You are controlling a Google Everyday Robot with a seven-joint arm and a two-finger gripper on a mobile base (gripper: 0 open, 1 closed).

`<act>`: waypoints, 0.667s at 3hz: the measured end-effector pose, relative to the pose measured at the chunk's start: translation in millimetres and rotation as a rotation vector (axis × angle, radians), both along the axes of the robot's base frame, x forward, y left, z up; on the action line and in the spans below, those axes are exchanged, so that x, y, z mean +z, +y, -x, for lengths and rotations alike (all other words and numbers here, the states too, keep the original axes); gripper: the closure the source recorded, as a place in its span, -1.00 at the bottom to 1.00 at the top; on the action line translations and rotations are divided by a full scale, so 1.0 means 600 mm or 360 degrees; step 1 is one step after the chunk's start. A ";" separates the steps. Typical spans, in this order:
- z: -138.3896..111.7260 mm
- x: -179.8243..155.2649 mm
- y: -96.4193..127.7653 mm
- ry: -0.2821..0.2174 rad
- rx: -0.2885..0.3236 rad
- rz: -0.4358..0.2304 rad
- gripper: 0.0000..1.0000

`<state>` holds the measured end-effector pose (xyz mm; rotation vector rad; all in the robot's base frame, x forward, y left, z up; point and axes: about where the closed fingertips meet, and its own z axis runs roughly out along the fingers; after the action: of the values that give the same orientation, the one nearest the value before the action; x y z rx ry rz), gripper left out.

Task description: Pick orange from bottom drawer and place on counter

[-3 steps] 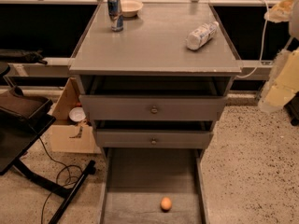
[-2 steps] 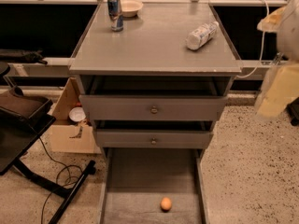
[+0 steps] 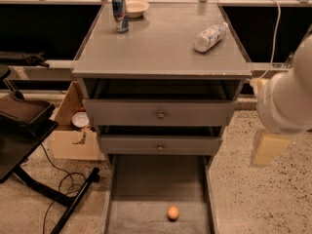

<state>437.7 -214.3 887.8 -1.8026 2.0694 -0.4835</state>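
Observation:
The orange [image 3: 173, 212] lies on the grey floor of the bottom drawer [image 3: 146, 179], which is pulled out toward me, near its front middle. The counter [image 3: 161, 43] is the broad grey top of the cabinet. My arm comes in from the right edge as a large white blurred shape, with the gripper [image 3: 268, 147] as a pale beige part hanging beside the cabinet's right side. It is well above and to the right of the orange and holds nothing that I can see.
On the counter stand a drink can [image 3: 119, 13] and a small bowl [image 3: 136, 6] at the back left, and a white plastic bottle [image 3: 210, 36] lies at the right. Two knobbed drawers [image 3: 160, 114] sit partly open above. A cardboard box [image 3: 73, 126], cables and a black stand are on the floor at left.
My arm has moved left and lower, further into view at the right of the cabinet. The orange and the drawers have not moved.

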 end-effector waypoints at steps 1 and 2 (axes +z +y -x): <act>-0.003 -0.170 -0.033 0.0155 -0.0021 0.0016 -1.00; -0.003 -0.316 -0.059 0.0296 -0.0055 -0.0053 -1.00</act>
<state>439.3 -249.9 698.0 -1.8583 2.2200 -0.2982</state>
